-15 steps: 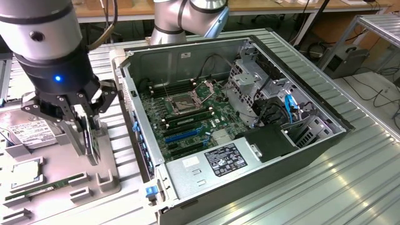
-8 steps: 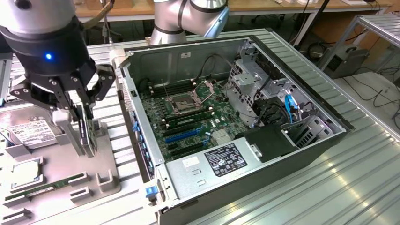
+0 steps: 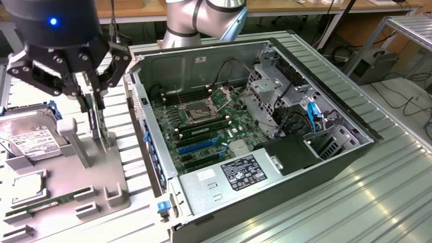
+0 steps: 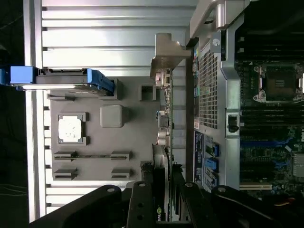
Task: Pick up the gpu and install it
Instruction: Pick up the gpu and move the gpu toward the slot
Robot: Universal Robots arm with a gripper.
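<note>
Black multi-link gripper (image 3: 93,109) (image 4: 161,202) sits at the exterior view's left, over the grey moulded parts fixture (image 3: 68,195) (image 4: 133,142); its fingers (image 3: 84,96) (image 4: 142,199) flank the gpu (image 3: 100,126) (image 4: 163,123), a thin black expansion card standing on edge; in the wrist view the fingers are open on either side of the card's upper edge, not yet clamped on the card. Whether the card's lower edge is off the fixture is hard to tell; it is at the fixture's edge nearest the case, beside a grey upright post (image 3: 73,139).

The card's long silver metal end bracket (image 4: 165,59) is at the end away from the gripper.

Also on the fixture: boxy silver hard drive with white label (image 3: 30,142) (image 4: 61,78) in a blue-railed holder; square silver processor chip (image 3: 27,185) (image 4: 72,129) in its pocket; narrow green memory stick (image 3: 50,202) standing on edge in the slot clips.

Open grey computer case (image 3: 202,58) lies on its side just beside the fixture, toward the exterior view's right; green motherboard (image 3: 202,126) (image 4: 270,142) is exposed, with blue expansion slots (image 3: 196,144); silver power supply with black label (image 3: 229,177) is at the near end.

Everything rests on a ribbed aluminium table (image 3: 378,202) (image 4: 109,33); silver robot arm (image 3: 196,20) rises behind the case.
</note>
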